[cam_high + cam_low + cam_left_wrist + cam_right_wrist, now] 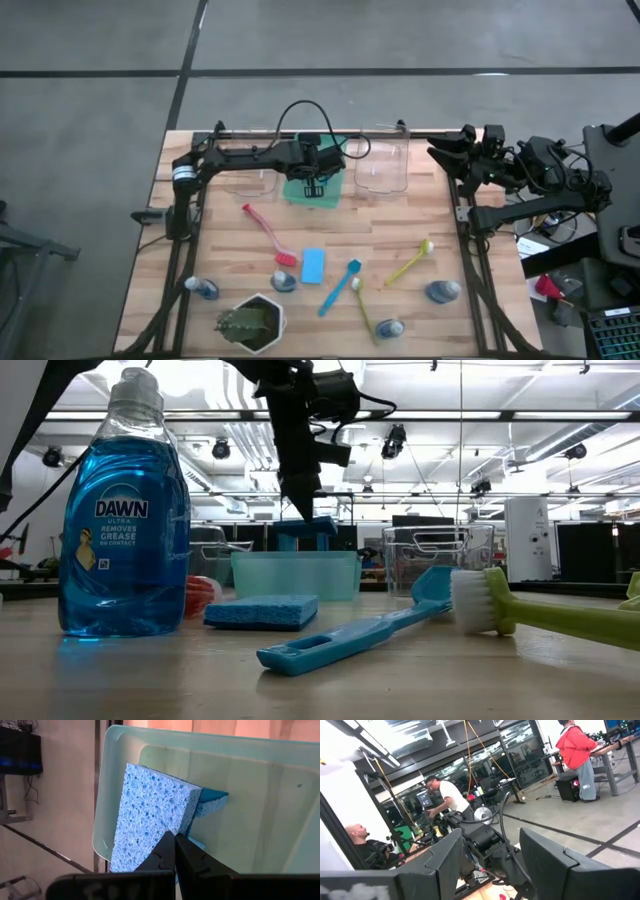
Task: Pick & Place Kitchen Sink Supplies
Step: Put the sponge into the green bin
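Left gripper (312, 186) at table's 12 o'clock over green tray (240, 765), fingers shut and empty, touching blue sponge (150, 815). Right gripper (490, 865) parked at 2 o'clock, fingers spread.

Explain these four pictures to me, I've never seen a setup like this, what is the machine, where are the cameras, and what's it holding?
This is a two-armed robot at a wooden table. One picture looks straight down from above, one looks level across the tabletop, and one comes from a camera on each wrist.

The left gripper is over the pale green plastic tray at the table's far edge, shut and empty, touching a flat blue rectangular sponge. The right gripper waits, folded back at the table's right, fingers apart.

On the table lie another flat blue sponge, a red long-handled dish brush, a blue one, two yellow-green ones, small blue soap bottles, two clear plastic bins and a green plant in a white hexagonal pot.
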